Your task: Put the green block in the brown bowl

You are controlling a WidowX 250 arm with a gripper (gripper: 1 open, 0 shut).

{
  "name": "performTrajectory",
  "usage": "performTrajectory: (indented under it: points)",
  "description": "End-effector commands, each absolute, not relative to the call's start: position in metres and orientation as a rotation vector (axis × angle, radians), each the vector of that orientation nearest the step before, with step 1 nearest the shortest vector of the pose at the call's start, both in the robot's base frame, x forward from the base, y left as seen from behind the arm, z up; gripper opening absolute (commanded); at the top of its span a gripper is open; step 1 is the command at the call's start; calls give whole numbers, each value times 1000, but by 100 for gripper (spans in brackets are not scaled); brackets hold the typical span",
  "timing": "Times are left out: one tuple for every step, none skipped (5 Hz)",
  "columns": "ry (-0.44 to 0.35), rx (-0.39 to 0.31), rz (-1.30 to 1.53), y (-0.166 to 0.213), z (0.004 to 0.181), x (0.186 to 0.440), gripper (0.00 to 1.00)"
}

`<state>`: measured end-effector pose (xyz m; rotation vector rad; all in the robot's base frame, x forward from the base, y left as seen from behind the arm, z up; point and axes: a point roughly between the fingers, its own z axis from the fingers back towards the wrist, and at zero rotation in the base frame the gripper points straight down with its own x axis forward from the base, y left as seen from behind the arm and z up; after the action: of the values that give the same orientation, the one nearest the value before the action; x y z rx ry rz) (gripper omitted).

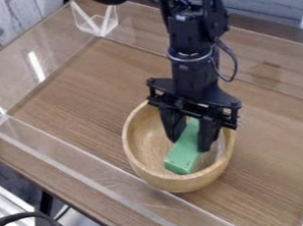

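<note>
End effector clamped on green block — inside brown bowl.

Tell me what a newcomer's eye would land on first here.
The bright green block stands out, tilted inside the brown bowl at the near right of the wooden table. Directly above it, the black gripper points straight down into the bowl, shut on the block's upper end.

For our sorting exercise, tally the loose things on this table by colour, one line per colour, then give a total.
Green: 1, the flat green rectangular block, held by the black gripper
Light tan: 1, the round wooden bowl
Total: 2
</note>
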<state>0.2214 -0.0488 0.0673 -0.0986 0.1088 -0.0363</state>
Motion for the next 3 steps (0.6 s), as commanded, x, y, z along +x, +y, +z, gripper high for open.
performTrajectory:
  points:
    - [76, -104, -53, -53, 75, 229, 0]
    - [79, -104, -55, -54, 75, 230, 0]
    - [83, -105, -51, -53, 79, 230, 100]
